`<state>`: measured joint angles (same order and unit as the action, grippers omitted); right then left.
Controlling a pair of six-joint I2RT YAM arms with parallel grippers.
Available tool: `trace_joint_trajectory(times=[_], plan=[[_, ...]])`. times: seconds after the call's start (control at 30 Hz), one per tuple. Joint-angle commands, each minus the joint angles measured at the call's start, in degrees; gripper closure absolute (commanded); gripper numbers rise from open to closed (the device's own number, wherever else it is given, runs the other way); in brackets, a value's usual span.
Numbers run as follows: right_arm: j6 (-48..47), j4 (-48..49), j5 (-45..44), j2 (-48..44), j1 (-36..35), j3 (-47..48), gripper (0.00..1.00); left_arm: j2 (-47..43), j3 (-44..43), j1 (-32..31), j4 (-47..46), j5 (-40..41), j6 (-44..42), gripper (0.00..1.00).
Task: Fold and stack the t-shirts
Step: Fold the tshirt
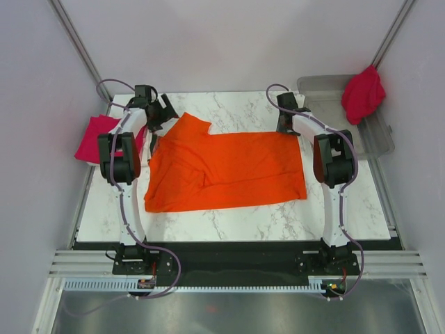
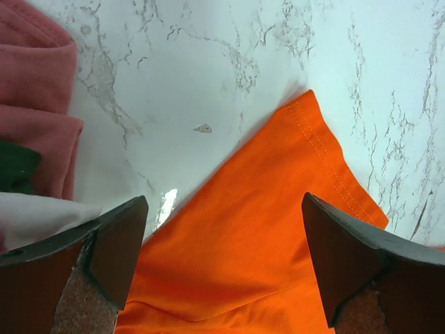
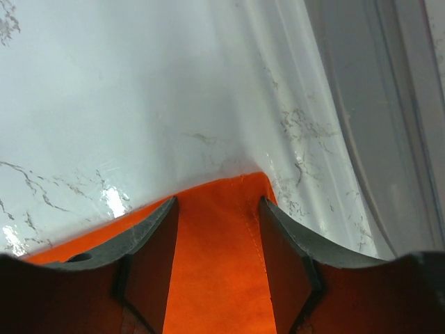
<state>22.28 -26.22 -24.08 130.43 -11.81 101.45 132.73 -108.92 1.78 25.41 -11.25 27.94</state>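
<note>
marble table (image 1: pixel 236 216) | orange t-shirt (image 1: pixel 229 170) spread mid-table | crimson shirt (image 1: pixel 94 139) left edge

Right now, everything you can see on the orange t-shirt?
The orange t-shirt is bright, soft cloth with stitched hems. It is spread mostly flat on the marble table, wrinkled, with one crease ridge left of centre. Its far-left corner juts out beneath the open left gripper; its far-right corner lies under the closing right gripper. Neither visibly pinches it.

Bright orange t-shirt (image 1: pixel 229 170), crimson t-shirt (image 1: pixel 363 94), white grey-veined marble table (image 1: pixel 236 111).
</note>
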Motion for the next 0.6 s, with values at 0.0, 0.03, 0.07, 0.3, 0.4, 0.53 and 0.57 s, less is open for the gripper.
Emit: trace_joint_trajectory(times=[0.0, 0.03, 0.07, 0.3, 0.4, 0.53, 0.57], plan=[[-1.0, -1.3, -1.9, 1.9, -0.1, 2.2, 0.45, -2.4, 2.5, 0.8, -5.2, -0.8, 3.0, 0.01], [-0.9, -1.1, -1.8, 2.0, 0.0, 2.1, 0.47, -3.0, 4.0, 2.3, -7.1, -3.3, 3.9, 0.0], [-0.8, -1.2, -1.9, 2.2, -0.1, 2.0, 0.54, -3.6, 5.6, 3.0, -12.1, -5.7, 4.9, 0.0], [-0.7, -0.9, -1.0, 2.2, -0.4, 2.4, 0.78, -3.1, 6.6, 1.9, -14.0, -10.4, 1.4, 0.04], [-1.1, -0.9, -0.6, 2.3, -0.8, 2.5, 0.85, -1.1, 1.0, 0.0, -7.9, -7.1, -2.5, 0.05], [-1.3, -0.6, -0.1, 2.0, -1.1, 2.3, 0.89, 1.9, -5.1, -4.4, -2.1, -1.4, -7.3, 0.05], [-1.3, -0.5, 0.0, 1.8, -1.2, 2.2, 0.89, 3.2, -7.7, -4.9, -1.4, -1.1, -8.1, 0.05]])
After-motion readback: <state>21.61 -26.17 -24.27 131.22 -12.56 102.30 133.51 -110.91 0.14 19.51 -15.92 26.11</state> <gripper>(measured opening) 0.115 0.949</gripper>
